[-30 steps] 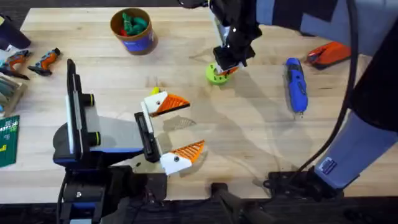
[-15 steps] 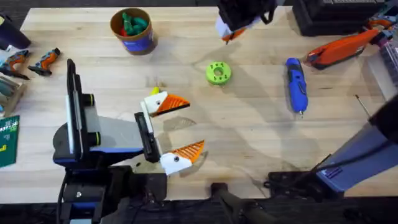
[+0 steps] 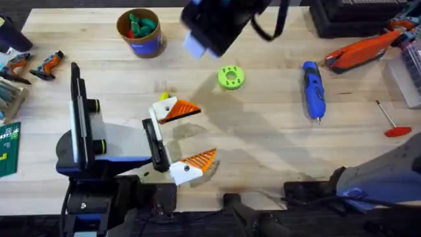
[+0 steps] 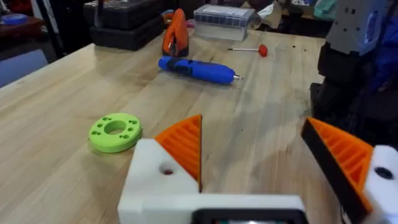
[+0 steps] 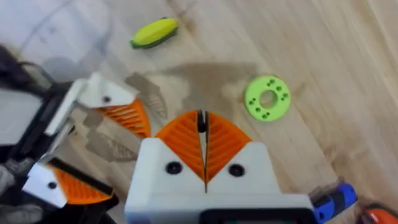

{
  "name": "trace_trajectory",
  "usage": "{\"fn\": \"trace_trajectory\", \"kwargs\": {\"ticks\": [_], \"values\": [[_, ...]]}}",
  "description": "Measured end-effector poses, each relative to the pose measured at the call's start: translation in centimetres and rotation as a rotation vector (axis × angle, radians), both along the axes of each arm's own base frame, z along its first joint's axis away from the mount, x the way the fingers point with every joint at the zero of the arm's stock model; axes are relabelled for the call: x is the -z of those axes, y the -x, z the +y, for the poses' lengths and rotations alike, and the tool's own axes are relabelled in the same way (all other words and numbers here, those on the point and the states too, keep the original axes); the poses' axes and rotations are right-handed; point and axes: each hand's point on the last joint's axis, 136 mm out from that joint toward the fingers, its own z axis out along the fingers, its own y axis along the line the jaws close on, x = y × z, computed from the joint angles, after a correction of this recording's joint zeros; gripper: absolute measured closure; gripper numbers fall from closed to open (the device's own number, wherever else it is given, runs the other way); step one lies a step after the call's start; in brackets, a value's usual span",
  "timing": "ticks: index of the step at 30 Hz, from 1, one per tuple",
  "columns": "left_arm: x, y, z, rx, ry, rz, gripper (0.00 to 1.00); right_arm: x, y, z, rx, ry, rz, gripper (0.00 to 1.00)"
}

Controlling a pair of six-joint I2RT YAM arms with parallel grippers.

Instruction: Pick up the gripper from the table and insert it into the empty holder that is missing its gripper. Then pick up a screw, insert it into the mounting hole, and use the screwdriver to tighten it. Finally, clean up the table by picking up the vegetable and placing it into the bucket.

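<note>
The right arm hangs dark and blurred above the desk (image 3: pixel 276 145), its pincer (image 3: pixel 197 45) between the bucket (image 3: pixel 140 32) and the green disc (image 3: pixel 231 77). The blue screwdriver (image 3: pixel 313 89) lies well apart, beyond the disc.

1. My left pincer (image 3: pixel 181 141) has white angular finger mounts, each with a dark screw hole, carrying orange ribbed wedge pads.
2. My left arm has a pale grey body with black parts.
3. My right pincer (image 5: pixel 202 152) looks the same, its pads black-edged.
</note>
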Motion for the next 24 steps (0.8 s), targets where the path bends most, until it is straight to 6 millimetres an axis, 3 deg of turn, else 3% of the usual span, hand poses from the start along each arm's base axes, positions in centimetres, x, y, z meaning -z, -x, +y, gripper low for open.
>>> {"fn": "trace_trajectory", "kwargs": {"ticks": [8,24], "values": [[0.0,0.0,0.0,0.0,0.0,0.0,0.015,0.0,4.0,3.1,-0.174,0.016,-0.018,0.995],[0.0,0.0,0.0,0.0,0.0,0.001,0.015,0.3,8.0,4.8,-0.332,0.055,-0.021,0.995]]}}
